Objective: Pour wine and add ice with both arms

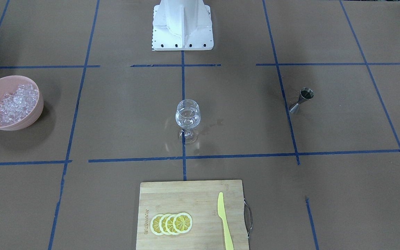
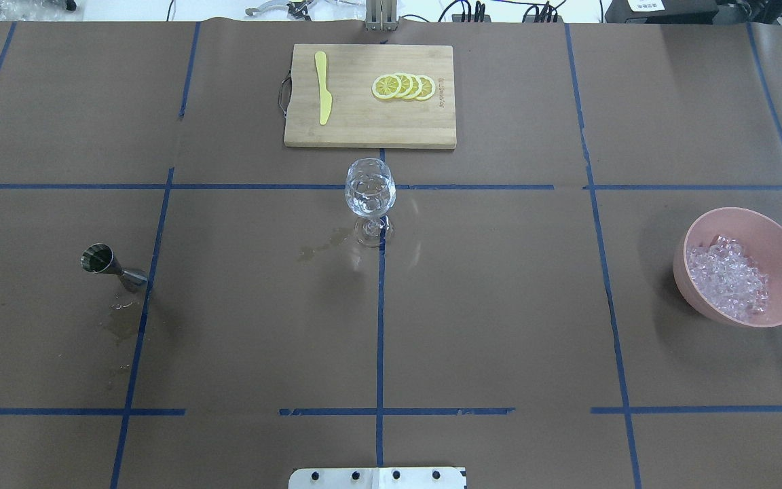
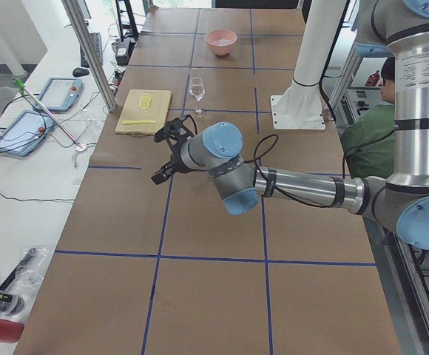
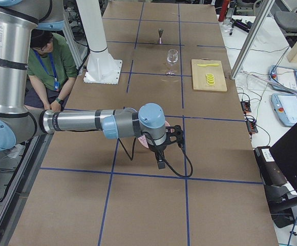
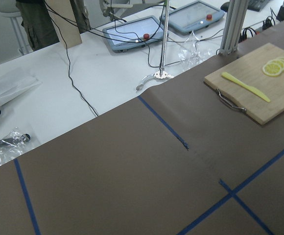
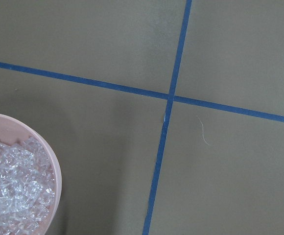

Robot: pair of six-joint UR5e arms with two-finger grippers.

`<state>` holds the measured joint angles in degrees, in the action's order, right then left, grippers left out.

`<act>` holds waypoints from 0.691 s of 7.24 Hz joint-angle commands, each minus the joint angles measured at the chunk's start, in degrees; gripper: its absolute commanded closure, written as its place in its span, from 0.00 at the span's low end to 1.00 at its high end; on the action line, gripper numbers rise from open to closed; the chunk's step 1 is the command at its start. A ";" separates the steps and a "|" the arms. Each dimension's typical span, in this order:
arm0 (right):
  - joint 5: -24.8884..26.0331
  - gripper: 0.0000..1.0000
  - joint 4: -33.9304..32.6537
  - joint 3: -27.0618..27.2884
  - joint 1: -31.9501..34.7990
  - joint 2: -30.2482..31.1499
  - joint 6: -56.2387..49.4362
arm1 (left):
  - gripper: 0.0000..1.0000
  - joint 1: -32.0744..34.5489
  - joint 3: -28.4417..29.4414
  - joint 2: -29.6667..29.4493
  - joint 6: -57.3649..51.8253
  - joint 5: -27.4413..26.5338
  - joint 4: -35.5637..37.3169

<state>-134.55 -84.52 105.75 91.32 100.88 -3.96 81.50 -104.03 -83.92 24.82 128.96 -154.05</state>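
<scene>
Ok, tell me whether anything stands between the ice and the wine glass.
Nothing visible does: only brown paper with blue tape lines lies between the ice in its pink bowl and the wine glass.

brown paper-covered table [image 2: 499, 305] marked into squares with blue tape.
a wine glass [image 2: 369, 193] stands upright at the centre on a tape line. a pink bowl [image 2: 774, 234] of ice [image 2: 727, 277] sits well apart on the robot's right, a steel jigger [image 2: 109, 266] on its left, and a bamboo cutting board [image 2: 370, 125] on the far side.

Bright, even light — soft shadow beside the bowl [image 1: 36, 116], the ice [image 1: 16, 104] glinting, views sharp.
</scene>
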 commanded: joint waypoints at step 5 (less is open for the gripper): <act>-0.19 0.00 0.06 0.16 0.09 0.72 -0.08 | 0.00 -32.16 -1.17 9.19 20.00 -45.57 -23.81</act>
<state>-134.71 -84.47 105.85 91.40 101.55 -4.03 54.61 -104.77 -77.48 44.05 92.27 -174.04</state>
